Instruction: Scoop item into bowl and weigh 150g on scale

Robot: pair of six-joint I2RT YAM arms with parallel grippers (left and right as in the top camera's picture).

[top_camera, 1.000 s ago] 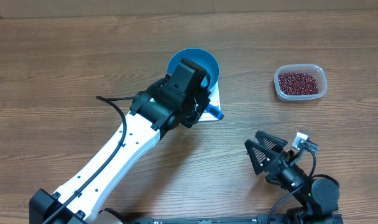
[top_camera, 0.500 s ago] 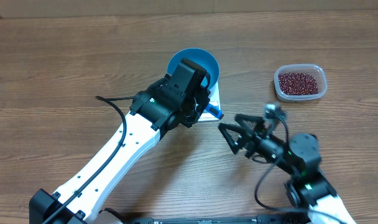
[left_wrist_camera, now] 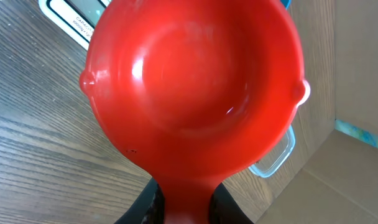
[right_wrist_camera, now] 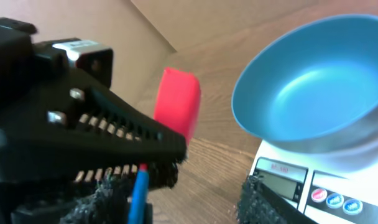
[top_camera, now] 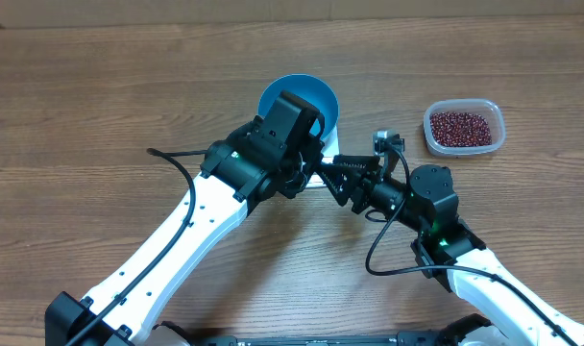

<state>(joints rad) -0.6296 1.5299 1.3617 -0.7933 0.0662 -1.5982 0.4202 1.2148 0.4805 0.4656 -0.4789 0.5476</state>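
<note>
Left pincer [left_wrist_camera: 185, 209] tight around red scoop [left_wrist_camera: 192, 87] handle.

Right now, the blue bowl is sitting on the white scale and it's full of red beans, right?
Not quite. The blue bowl does sit on the white scale, but it is empty, as the right wrist view shows. The red beans are in the clear tub.
</note>
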